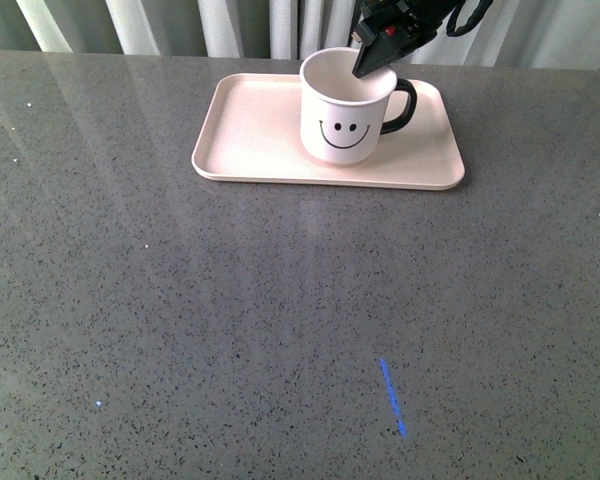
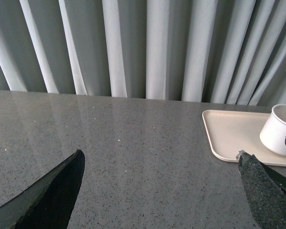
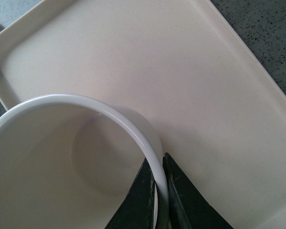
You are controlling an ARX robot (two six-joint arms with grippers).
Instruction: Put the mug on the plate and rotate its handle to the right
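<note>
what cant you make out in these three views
Front view: the right gripper is cut off by the top edge and hides part of the mug rim; the mug hides the stretch of the plate behind it.
Wrist views: the handle falls outside both; the left wrist view's edge cuts the mug.
Left wrist view: only two fingertips of the left gripper show.

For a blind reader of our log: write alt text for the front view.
A smiley-face mug stands on a pink plate at the far side of the table, handle pointing right. The right gripper pinches its rim beside the handle.
</note>
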